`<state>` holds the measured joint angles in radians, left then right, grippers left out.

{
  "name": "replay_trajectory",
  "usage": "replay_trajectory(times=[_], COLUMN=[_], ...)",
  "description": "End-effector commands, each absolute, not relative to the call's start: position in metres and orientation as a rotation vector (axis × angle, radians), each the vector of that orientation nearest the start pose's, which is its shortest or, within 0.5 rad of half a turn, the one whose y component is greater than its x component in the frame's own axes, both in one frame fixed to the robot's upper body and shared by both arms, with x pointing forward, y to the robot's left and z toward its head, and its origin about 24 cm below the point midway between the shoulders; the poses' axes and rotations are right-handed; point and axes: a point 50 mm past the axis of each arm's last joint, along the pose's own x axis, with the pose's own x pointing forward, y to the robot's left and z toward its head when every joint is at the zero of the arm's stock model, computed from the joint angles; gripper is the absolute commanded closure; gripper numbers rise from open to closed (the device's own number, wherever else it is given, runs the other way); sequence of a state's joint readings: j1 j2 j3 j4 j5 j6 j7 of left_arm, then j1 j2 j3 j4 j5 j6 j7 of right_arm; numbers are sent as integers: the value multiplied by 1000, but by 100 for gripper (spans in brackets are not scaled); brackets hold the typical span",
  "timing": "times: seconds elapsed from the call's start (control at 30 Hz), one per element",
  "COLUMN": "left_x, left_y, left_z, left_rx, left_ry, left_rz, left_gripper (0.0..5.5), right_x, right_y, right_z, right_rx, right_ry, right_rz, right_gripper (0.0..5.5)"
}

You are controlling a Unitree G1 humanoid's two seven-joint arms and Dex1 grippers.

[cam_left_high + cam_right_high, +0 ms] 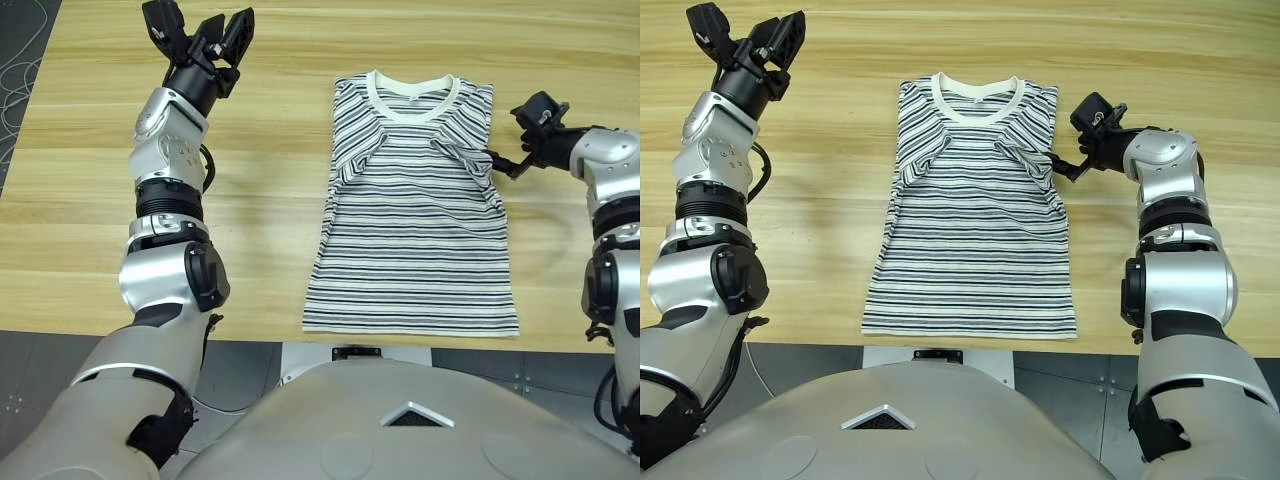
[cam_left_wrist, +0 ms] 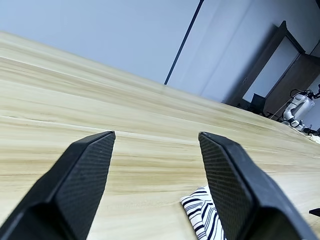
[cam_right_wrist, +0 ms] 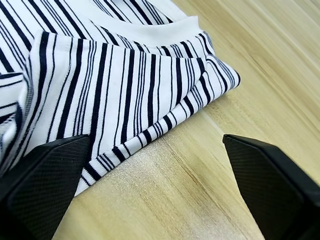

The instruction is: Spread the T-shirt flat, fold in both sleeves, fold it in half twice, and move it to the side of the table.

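Note:
A black-and-white striped T-shirt point(image 1: 412, 210) with a cream collar lies flat on the wooden table point(image 1: 260, 200), both sleeves folded in over the chest. My left gripper point(image 1: 198, 30) is raised well to the left of the shirt, far back over bare wood, its fingers point(image 2: 85, 175) open with nothing between them. My right gripper point(image 1: 503, 160) sits low at the shirt's right edge beside the folded sleeve point(image 3: 150, 95). It is open, one finger point(image 3: 45, 185) by the cloth and the other over bare wood, gripping nothing.
The table's front edge point(image 1: 260, 335) runs just below the shirt's hem. Bare wood lies left of the shirt and behind it. Cables point(image 1: 25, 60) lie on the floor past the table's left end.

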<state>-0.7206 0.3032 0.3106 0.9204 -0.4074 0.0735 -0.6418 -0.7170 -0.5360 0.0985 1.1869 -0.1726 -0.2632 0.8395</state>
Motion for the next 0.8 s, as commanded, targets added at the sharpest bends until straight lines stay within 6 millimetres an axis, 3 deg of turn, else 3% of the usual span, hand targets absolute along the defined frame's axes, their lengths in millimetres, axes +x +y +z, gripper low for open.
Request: replay_trajectory(times=[0.03,0.37,0.8], left_x=[369,370,370], left_y=[223,221,219], left_z=[86,86,85], left_rx=[-370,-371,-376], left_ry=[54,56,57], left_rz=[-357,-367,-370], left_gripper=[236,236,236], right_x=[327,327,337], right_y=[-252,-247,-255], right_z=[30,34,51], right_rx=[-562,-571,-598], right_ry=[528,492,442], right_rz=[774,797,702], right_gripper=[63,63,63])
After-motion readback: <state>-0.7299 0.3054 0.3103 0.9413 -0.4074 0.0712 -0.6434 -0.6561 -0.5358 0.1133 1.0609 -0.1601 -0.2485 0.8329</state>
